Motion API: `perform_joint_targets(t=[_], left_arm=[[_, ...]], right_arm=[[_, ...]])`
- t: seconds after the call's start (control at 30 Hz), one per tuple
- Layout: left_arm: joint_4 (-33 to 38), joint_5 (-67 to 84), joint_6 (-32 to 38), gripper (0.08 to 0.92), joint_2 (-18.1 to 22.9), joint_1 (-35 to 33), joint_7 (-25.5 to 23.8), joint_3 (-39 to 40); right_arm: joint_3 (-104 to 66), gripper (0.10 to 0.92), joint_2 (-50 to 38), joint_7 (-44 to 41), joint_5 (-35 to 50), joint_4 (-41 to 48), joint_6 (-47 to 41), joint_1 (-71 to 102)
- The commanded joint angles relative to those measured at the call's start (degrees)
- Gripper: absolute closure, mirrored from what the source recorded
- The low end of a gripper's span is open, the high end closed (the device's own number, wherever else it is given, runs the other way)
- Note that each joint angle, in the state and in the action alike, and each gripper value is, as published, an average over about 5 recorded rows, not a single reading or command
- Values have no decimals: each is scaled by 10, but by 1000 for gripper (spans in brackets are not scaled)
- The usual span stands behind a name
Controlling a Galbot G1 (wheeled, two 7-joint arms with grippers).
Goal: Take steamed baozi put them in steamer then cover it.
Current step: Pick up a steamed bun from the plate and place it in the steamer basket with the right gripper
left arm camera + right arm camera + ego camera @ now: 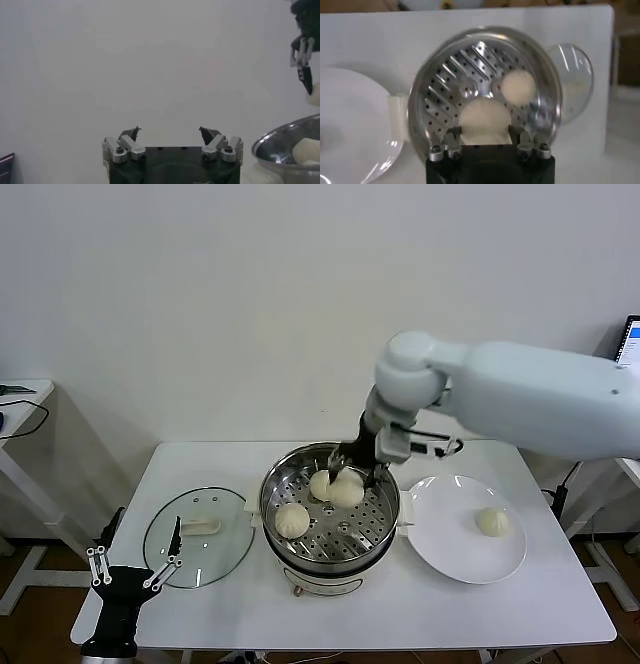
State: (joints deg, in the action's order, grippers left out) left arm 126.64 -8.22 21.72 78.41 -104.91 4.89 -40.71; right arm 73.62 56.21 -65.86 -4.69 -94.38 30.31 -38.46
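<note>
The steamer (pixel 330 529) stands at the table's middle, its perforated tray (pixel 465 70) uncovered. Two baozi lie in it, one at the front left (pixel 292 520) and one at the back (pixel 320 484), and a third is held above it between the fingers of my right gripper (pixel 352 474). In the right wrist view that baozi (pixel 484 116) is held up above the tray, and the right gripper (pixel 484 131) has both fingers against its sides. Another baozi (pixel 518 86) lies beyond it. A last baozi (pixel 492 521) sits on the white plate (pixel 450 554). My left gripper (pixel 130 569) is open and empty at the table's front left.
The glass lid (pixel 198 536) lies flat on the table left of the steamer, close to the left gripper (pixel 170 134). The white plate is right of the steamer. The left wrist view catches the steamer's rim (pixel 280 145).
</note>
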Motion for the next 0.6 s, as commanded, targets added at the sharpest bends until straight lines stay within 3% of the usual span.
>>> perform_joint_targets(t=[0.03, 0.6], left_arm=[[-3, 0, 1, 177, 1, 2, 0, 2], [-12, 1, 5, 177, 1, 8, 2, 1]], right_arm=[[19, 372, 46, -10, -60, -25, 41, 30], [25, 372, 82, -7, -86, -14, 46, 68]])
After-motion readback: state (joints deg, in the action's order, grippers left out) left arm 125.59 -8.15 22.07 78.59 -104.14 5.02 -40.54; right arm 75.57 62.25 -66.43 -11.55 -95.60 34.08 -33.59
